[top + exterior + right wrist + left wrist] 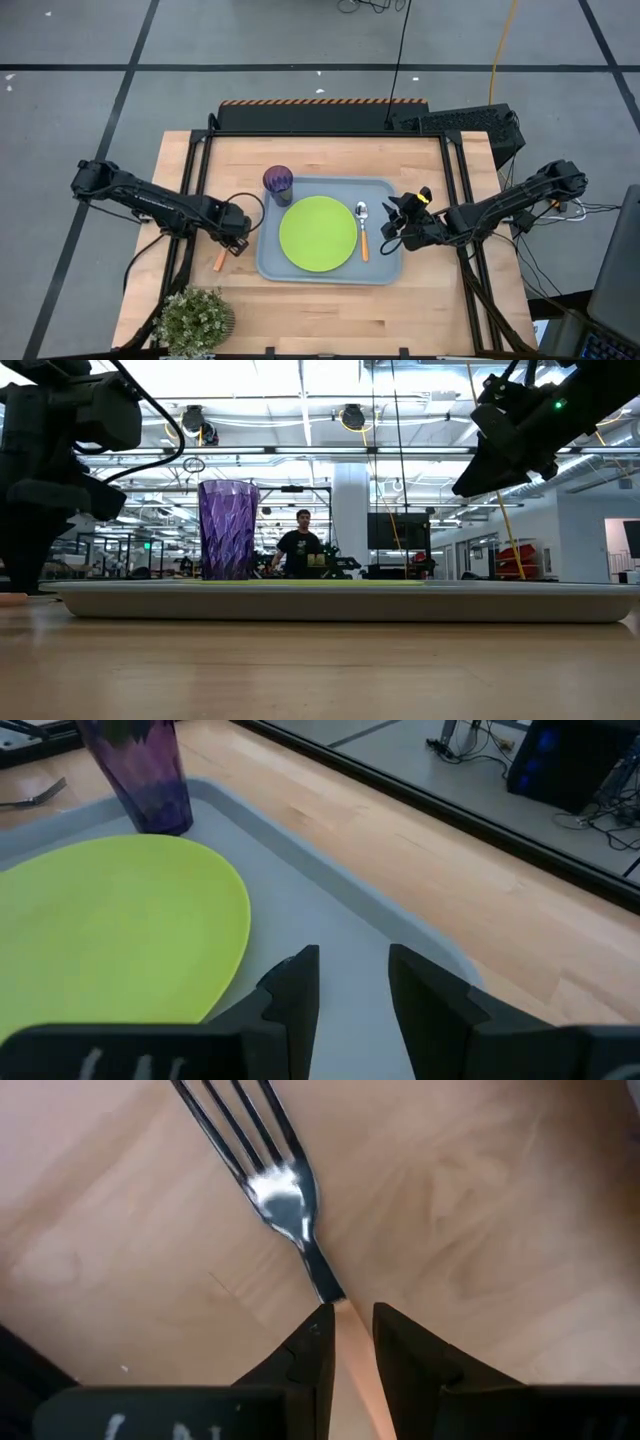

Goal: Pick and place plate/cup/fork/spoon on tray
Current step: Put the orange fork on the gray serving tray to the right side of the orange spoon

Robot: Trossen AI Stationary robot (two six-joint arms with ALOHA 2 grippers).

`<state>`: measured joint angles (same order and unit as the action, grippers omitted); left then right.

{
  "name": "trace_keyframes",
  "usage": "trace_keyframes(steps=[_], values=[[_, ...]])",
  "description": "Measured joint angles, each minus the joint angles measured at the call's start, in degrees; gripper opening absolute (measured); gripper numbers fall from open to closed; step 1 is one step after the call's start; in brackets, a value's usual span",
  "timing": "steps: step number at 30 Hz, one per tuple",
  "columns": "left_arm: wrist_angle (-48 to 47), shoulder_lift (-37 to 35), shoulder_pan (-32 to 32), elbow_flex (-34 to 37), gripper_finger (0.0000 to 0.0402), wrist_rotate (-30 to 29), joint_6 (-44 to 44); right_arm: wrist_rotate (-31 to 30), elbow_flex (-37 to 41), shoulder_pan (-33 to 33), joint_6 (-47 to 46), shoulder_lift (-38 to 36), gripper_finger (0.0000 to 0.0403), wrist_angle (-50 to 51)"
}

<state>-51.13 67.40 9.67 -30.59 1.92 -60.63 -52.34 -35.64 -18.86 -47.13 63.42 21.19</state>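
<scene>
Left wrist view, nearest of all, shows the left gripper (349, 1342) part open over the orange handle of the fork (283, 1190), whose tines lie out ahead over bare wood of the table (520, 1200). By this the step in hand is judged to be the lifting of the fork, the last piece off the tray (385, 192). To do it well, the handle should be pinched squarely, the fork raised level so the head does not swing, carried over the raised rim, and set down on the strip of tray beside the plate (318, 233).

Farther out, the high view shows what the wrist cannot: the fork handle lies just outside the tray's left edge, the plate sits in the middle of the tray, the cup (278, 184) at its far left corner, and the spoon (363, 228) just right of the plate. The right gripper (392, 222) is held above the tray's right edge, and its fingers (295, 985) are seen apart and empty in the right wrist view.

Farthest, only the low view shows a person (300, 548) in the room beyond the cup.
</scene>
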Motion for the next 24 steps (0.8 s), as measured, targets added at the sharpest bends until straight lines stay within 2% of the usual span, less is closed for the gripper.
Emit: trace_keyframes(steps=[9,14,20,24], values=[[-0.33,0.24,0.00,0.00,0.0079,-1.51,-1.48,0.00,0.00,0.00,0.04,0.00,0.0116,0.00],[-0.35,0.24,0.00,0.20,0.0112,-1.95,-1.46,0.00,-0.02,-0.01,0.04,0.00,0.0116,0.02],[2.80,0.10,0.00,3.67,0.0158,-0.48,-3.54,0.00,-0.02,-0.01,0.04,0.00,0.0116,0.02],[4.14,0.00,0.00,4.96,0.0169,-0.51,-3.85,0.00,-0.04,0.01,0.06,0.00,0.0116,0.02]])
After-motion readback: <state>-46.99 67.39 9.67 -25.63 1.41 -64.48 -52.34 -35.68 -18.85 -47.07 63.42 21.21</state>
